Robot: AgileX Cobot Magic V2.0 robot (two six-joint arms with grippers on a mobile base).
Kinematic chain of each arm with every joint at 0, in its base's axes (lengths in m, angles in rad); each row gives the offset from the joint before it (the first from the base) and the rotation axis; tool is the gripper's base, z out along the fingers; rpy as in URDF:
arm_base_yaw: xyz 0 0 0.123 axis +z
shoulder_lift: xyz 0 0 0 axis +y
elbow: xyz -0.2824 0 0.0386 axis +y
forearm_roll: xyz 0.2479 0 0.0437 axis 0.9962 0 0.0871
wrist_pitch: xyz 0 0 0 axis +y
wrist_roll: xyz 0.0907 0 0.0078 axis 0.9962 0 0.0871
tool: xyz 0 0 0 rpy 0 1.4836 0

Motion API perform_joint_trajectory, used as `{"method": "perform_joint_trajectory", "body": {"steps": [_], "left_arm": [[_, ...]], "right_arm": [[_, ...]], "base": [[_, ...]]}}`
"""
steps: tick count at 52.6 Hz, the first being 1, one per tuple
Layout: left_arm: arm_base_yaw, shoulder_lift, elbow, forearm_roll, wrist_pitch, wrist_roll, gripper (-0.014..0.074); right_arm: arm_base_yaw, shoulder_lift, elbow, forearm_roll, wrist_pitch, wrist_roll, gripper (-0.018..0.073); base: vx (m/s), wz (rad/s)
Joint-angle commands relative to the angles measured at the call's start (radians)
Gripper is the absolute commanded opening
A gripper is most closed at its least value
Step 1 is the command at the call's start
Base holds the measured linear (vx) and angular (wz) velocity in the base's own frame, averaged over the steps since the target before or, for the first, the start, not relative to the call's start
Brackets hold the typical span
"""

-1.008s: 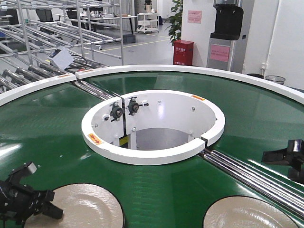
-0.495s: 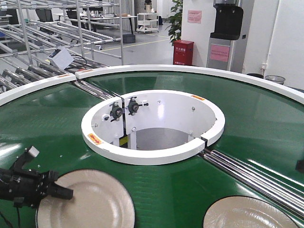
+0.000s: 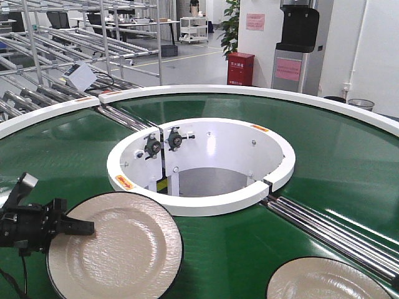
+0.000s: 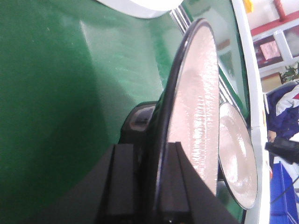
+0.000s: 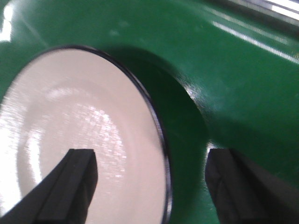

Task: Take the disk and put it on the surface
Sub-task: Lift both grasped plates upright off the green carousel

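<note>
At the far left we see the left gripper, black and blocky. Its two flat fingers are pressed onto the rim of the left disk, one above and one beneath. This disk is a round, shallow plate with a pale, finely crackled face and a thin dark rim. The wrist view shows it edge-on, with the gripped edge raised off the green belt; we cannot tell whether its far edge touches.

The belt is smooth, glossy and ring-shaped, curving around a white cylindrical hub with a hollow middle. To the right of the hub, shiny metal rollers cross the belt.

At the lower right the right disk, of the same shape and finish, lies on the belt. Over it the right gripper is spread wide. Its dark fingers sit either side of the disk's rim, one over the pale face and the other over the green. We cannot tell whether they touch.
</note>
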Motion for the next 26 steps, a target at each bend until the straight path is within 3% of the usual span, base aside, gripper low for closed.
{"method": "perform_joint_trajectory", "body": {"steps": [1, 16, 26], "left_arm": [[0.005, -0.065, -0.027, -0.126, 0.057, -0.002, -0.0009], [0.006, -0.065, -0.027, -0.119, 0.049, 0.0, -0.0009], [0.006, -0.065, -0.027, -0.115, 0.049, 0.016, -0.0009]], "right_arm": [[-0.004, 0.005, -0.033, 0.031, 0.005, -0.043, 0.0535], [-0.002, 0.096, -0.033, 0.112, 0.022, -0.119, 0.0535], [0.076, 0.149, -0.028, 0.17, 0.012, -0.162, 0.0535]], "base": [[0.0, 0.0], [0.0, 0.0], [0.0, 0.0]]}}
